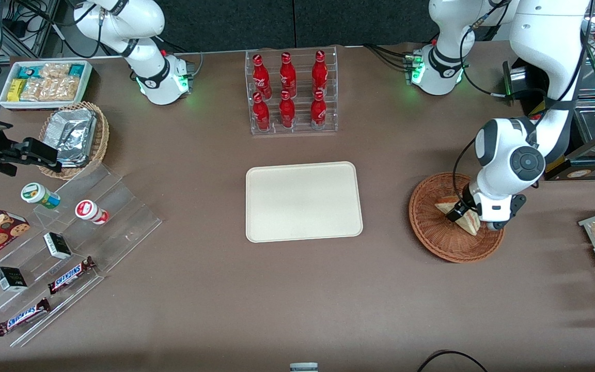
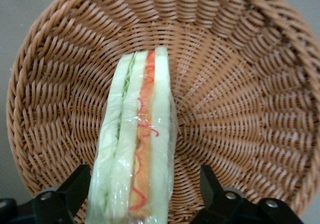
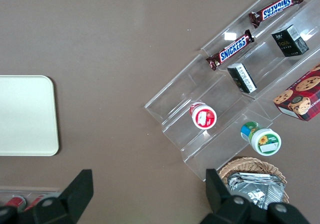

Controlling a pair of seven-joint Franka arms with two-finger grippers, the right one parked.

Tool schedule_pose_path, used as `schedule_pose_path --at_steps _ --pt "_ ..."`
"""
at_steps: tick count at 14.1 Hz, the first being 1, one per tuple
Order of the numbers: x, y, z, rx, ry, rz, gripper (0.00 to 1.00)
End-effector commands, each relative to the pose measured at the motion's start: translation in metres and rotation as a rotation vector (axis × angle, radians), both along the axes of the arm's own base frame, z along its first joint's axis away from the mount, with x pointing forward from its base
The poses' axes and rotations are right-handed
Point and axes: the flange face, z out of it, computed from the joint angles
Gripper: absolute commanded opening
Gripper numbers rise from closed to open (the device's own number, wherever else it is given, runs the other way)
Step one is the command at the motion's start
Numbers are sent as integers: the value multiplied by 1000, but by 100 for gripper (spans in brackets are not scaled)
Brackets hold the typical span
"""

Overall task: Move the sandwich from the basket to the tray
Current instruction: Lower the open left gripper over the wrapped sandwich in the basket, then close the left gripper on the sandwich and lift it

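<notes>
Wrapped in clear film, the triangular white-bread sandwich with its orange and green filling sits closest to the wrist camera, standing on edge inside the reddish-brown woven wicker basket. The black two-finger gripper of the left arm is lowered into the basket and straddles the wedge across its bread faces; its fingers stand apart, with a clear gap on one side, so nothing is clamped yet. Straddling the flat faces looks deliberate, judged as the surest hold on a soft wedge. From the front, the gripper sits over the sandwich in the half of the basket toward the working arm. Well apart, at mid-table, lies the flat cream-coloured rectangular tray, bare. Judgement: grasp stage, transfer not begun.
</notes>
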Motion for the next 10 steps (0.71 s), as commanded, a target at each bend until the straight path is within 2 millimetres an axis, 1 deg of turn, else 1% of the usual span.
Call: schedule_pose_path --at_steps 1,2,3,5,8,10 --pt "-7 -1 -3 -1 39 20 48" --pt "-8 0 -6 1 59 19 13" --pt "-8 0 -6 8 70 4 0" --pt "-1 -2 -5 15 87 -8 0" --pt "16 0 22 39 102 -26 0" --pt "27 -8 42 79 122 -72 0"
